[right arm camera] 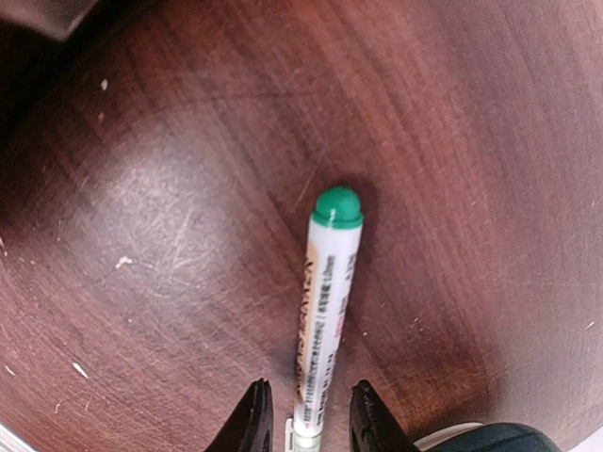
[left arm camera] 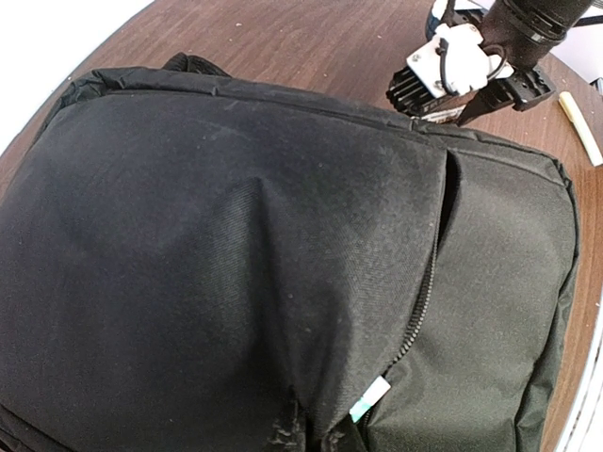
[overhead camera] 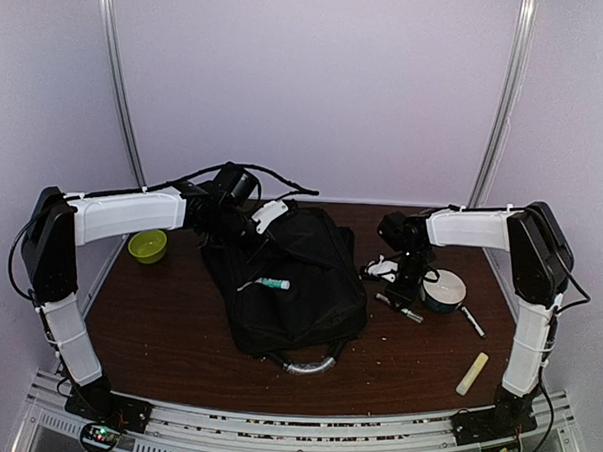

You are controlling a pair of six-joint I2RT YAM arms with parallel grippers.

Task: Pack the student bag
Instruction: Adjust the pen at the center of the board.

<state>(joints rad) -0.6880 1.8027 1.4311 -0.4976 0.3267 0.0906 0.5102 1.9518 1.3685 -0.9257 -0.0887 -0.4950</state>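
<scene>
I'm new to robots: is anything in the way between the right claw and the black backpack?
Nothing visible does. The right gripper straddles a green-capped marker on the table, right beside the student bag.

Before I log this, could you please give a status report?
Right end effector open, straddling green-capped marker. Left end effector over bag, grip unclear. Pocket unzipped, teal-and-white tag poking out.

Looks like a robotics lab test cell, definitely not a home or office. White-and-black left arm (overhead camera: 122,216) and right arm (overhead camera: 472,228) bolted to a slotted aluminium rail (overhead camera: 303,426) along the near edge of a dark wooden table (overhead camera: 177,331). Small boards with lit LEDs (overhead camera: 97,435) at the bases, cables hanging loose. Boxed in by plain pale walls (overhead camera: 318,87), with metal poles (overhead camera: 123,78) up the back.
</scene>
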